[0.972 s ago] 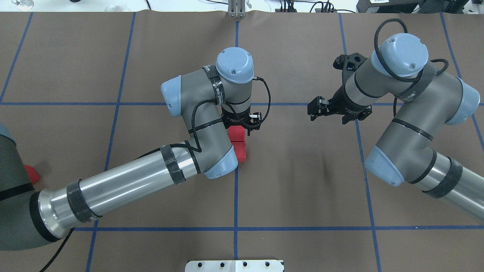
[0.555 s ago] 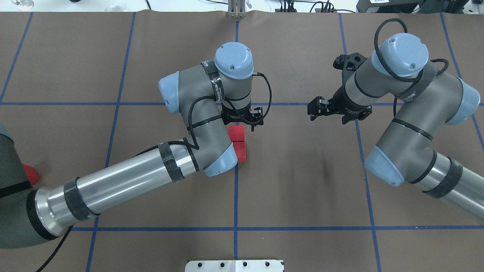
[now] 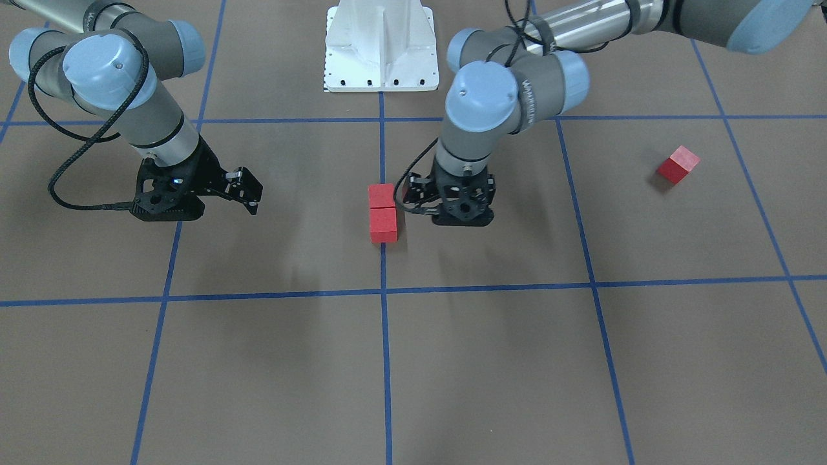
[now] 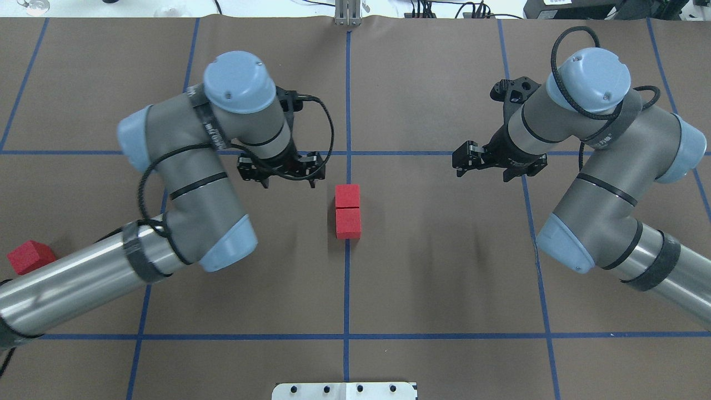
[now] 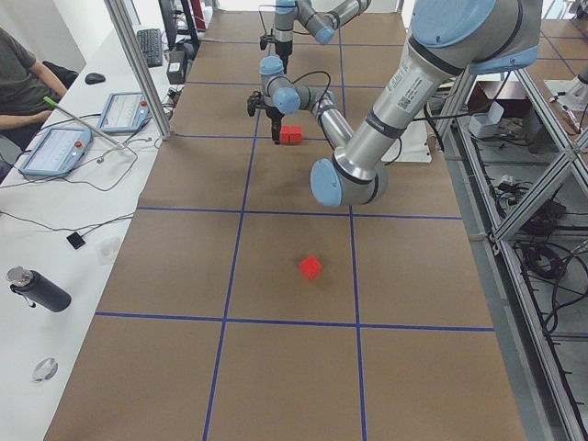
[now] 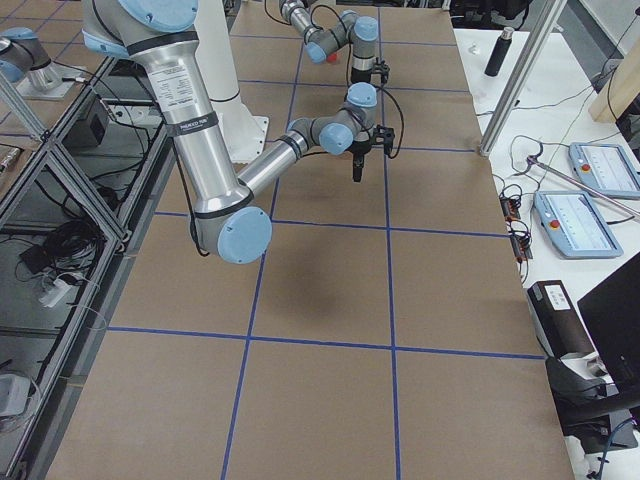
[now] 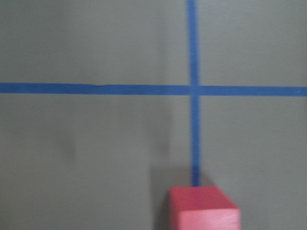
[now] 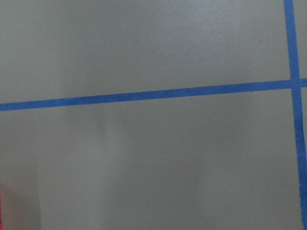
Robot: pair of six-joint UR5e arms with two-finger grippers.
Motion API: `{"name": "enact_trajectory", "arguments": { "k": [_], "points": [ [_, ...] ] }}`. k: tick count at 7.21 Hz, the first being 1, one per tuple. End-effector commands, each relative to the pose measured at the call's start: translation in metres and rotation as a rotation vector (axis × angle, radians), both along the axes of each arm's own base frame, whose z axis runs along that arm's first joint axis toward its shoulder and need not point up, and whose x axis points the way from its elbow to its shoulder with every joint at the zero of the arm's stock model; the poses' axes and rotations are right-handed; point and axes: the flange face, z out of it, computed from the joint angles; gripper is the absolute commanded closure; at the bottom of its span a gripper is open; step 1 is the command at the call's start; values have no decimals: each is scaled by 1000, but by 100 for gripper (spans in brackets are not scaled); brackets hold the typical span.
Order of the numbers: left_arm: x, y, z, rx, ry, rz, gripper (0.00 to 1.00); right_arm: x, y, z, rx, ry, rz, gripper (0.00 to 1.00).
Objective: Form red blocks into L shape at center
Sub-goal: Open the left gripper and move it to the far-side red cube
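Two red blocks [image 4: 348, 196] [image 4: 348, 223] lie touching in a short column on the centre grid line; they also show in the front view [image 3: 382, 212]. The third red block [image 4: 29, 256] lies alone at the table's far left, also in the front view [image 3: 678, 164]. My left gripper [image 4: 288, 179] hangs open and empty just left of the pair, apart from it. Its wrist view shows one red block [image 7: 204, 210] at the bottom edge. My right gripper [image 4: 482, 172] hovers open and empty to the right of the centre.
The brown table mat carries blue tape grid lines [image 4: 346, 289]. A white robot base plate [image 4: 344, 390] sits at the near edge. An operator desk with tablets [image 5: 55, 147] lies beyond the far edge.
My left arm has swung left, away from the two centre blocks, which stay in place. The far-left block is now less covered. The right arm has not moved.
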Motion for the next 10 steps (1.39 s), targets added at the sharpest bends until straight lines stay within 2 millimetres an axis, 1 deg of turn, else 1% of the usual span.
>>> {"name": "enact_trajectory", "arguments": {
  "k": [1,2,3,4,5,6,7,8,9,10],
  "points": [
    [-146,39,113,202,-78,130,0,0,0,0,0,0,0,0],
    [-201,35,158,318,-142,231,0,0,0,-2,3,-3,0,0],
    [-239,38,206,391,-202,345,0,0,0,-2,3,-3,0,0],
    [-269,41,234,401,-219,383,0,-1,0,-1,1,-1,-1,0],
    [-279,55,256,372,-171,444,0,-1,1,-1,5,3,5,0],
    [-289,69,284,388,-171,483,0,-5,1,-2,29,23,24,0],
    [-296,80,314,378,-174,487,0,-6,1,-2,29,24,22,0],
    [-291,76,346,387,-169,483,0,-6,2,1,27,28,24,0],
    [-290,75,361,386,-163,478,0,-10,4,1,32,35,32,0],
    [-286,77,355,333,-128,441,0,-16,8,3,47,52,40,0]
  ]
}}
